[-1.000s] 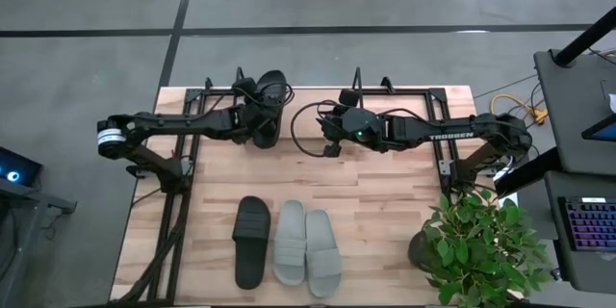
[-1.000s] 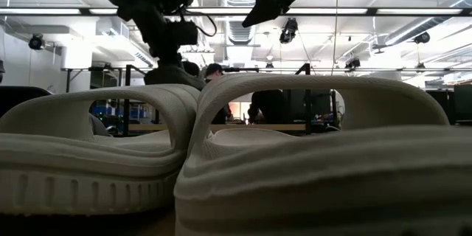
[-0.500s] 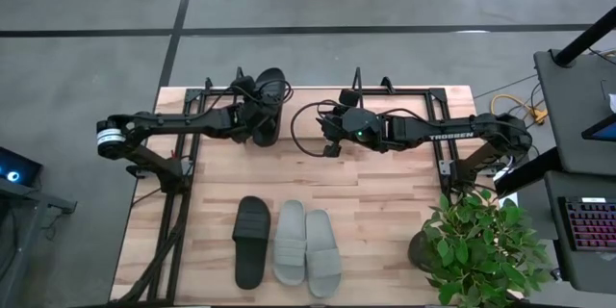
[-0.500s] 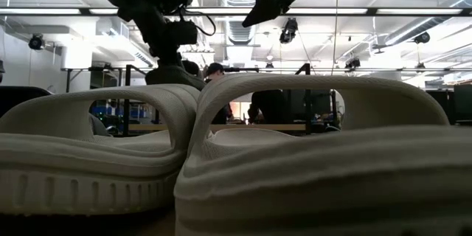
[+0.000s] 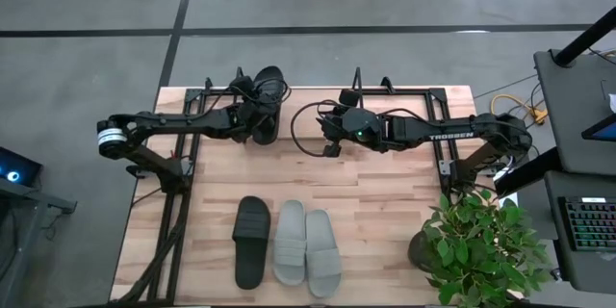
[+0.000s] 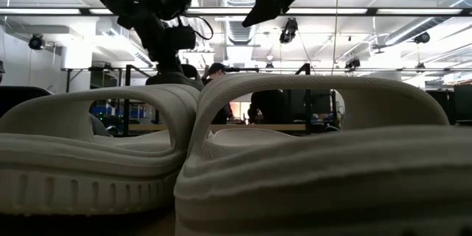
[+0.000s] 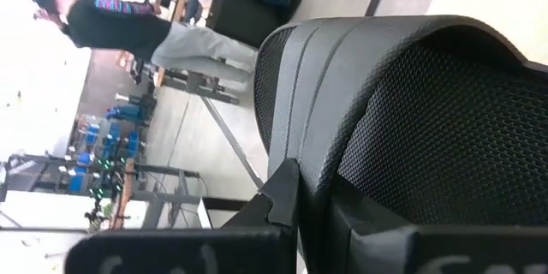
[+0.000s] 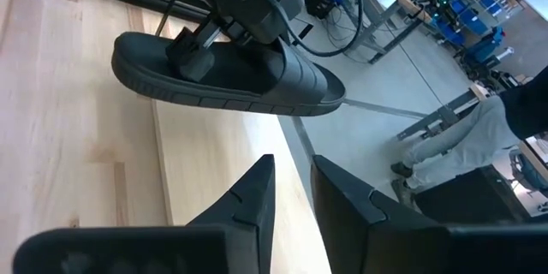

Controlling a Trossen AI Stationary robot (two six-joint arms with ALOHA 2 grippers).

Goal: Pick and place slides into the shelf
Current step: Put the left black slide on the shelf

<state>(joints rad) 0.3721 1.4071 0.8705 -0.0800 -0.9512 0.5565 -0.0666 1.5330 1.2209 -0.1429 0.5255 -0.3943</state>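
In the left pincer (image 5: 262, 115), pressed together on its strap, hung a black slide (image 5: 269, 104), over the back edge of the table (image 5: 385, 202) at the left end of the shelf (image 5: 404, 91). Over the last second the slide had shifted only a little: from above it looked slightly turned, and in the low view the wrist had rolled. That read as the arm tipping the slide to fit it into the rack, so this placing looked close but not finished; whether the slide touched the wire frame could not be told.

Just to the right of that pincer hovered the right pincer (image 5: 334, 133), its fingers (image 8: 248, 201) a narrow gap apart and holding nothing, and it had hardly moved. Its wrist view looked straight at the held slide.

Well forward of both, near the front edge, lay the other black slide (image 5: 250, 241) and the grey pair (image 5: 306, 247), side by side and untouched. Three placements therefore remained.
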